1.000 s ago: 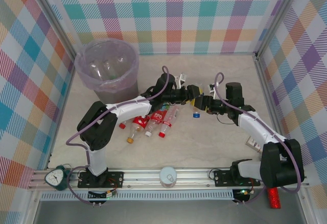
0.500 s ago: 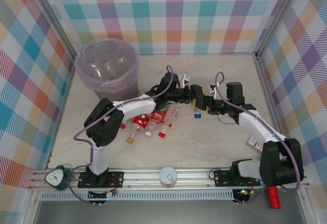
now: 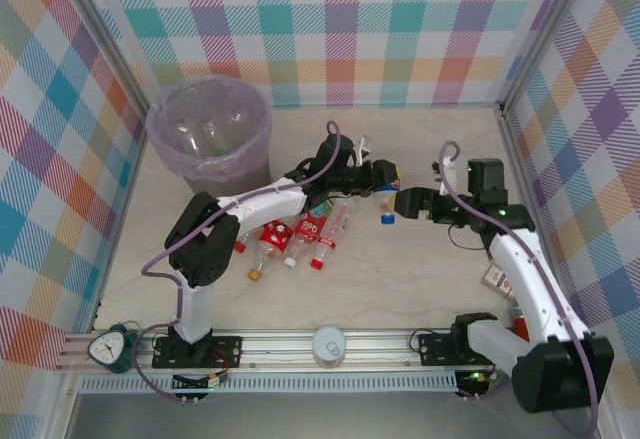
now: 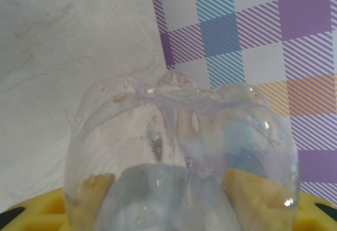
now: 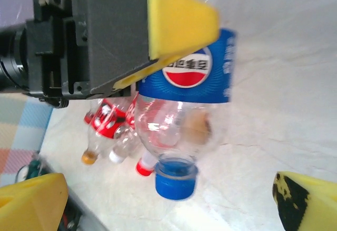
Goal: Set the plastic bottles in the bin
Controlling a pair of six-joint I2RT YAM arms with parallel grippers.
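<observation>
Beige marble-look tabletop (image 3: 400,279); left gripper (image 3: 384,177) pinches clear blue-labelled plastic bottle (image 5: 184,83) at its label. Probably light, crushable, slick, so mid-body hold suits. Right gripper (image 3: 403,202) fingers spread, empty.

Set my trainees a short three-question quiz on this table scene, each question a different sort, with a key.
1. True or false: the right gripper is clamped on the blue-labelled clear plastic bottle.
2. The round grey wastebasket stands: A) far left; B) near right; C) between the arms.
3. Fill in: the held bottle's cap is ____.
Key: 1 false, the left gripper holds it and the right is open; 2 A; 3 blue.
</observation>
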